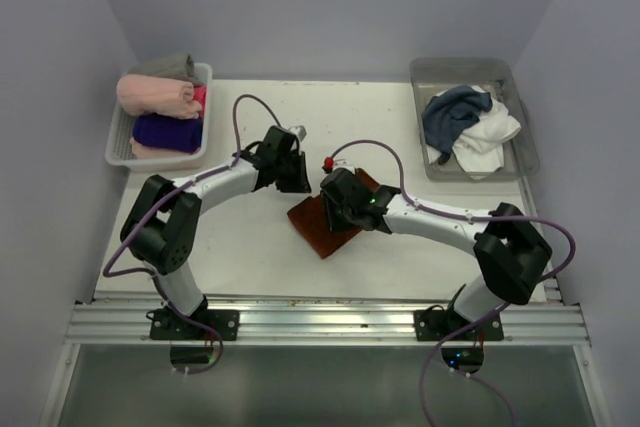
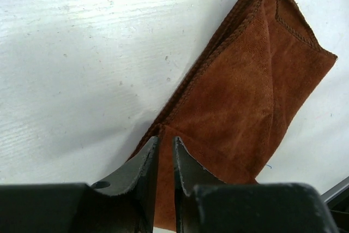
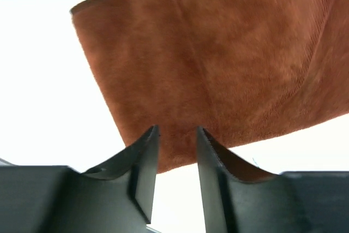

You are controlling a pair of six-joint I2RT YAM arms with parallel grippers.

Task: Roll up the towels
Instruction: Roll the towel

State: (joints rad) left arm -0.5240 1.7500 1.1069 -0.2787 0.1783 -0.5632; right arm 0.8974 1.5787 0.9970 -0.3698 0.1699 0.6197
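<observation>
The rust-brown towel (image 1: 325, 227) lies folded into a long strip on the white table (image 1: 240, 247), between the two arms. My left gripper (image 1: 297, 179) is at its left edge. In the left wrist view its jaws (image 2: 166, 139) are nearly together, with towel (image 2: 245, 91) cloth between the tips. My right gripper (image 1: 337, 205) hovers over the towel's middle. In the right wrist view it (image 3: 177, 129) is open, straddling the towel's (image 3: 218, 53) near edge. The dark slate-blue towel (image 1: 452, 112) and the white towel (image 1: 488, 137) lie crumpled in the clear bin.
A clear bin (image 1: 520, 152) stands at the back right. A white tray (image 1: 118, 142) at the back left holds rolled pink (image 1: 155, 95) and purple (image 1: 167, 132) cloths. Grey walls close in three sides. A metal rail (image 1: 320, 322) runs along the near edge.
</observation>
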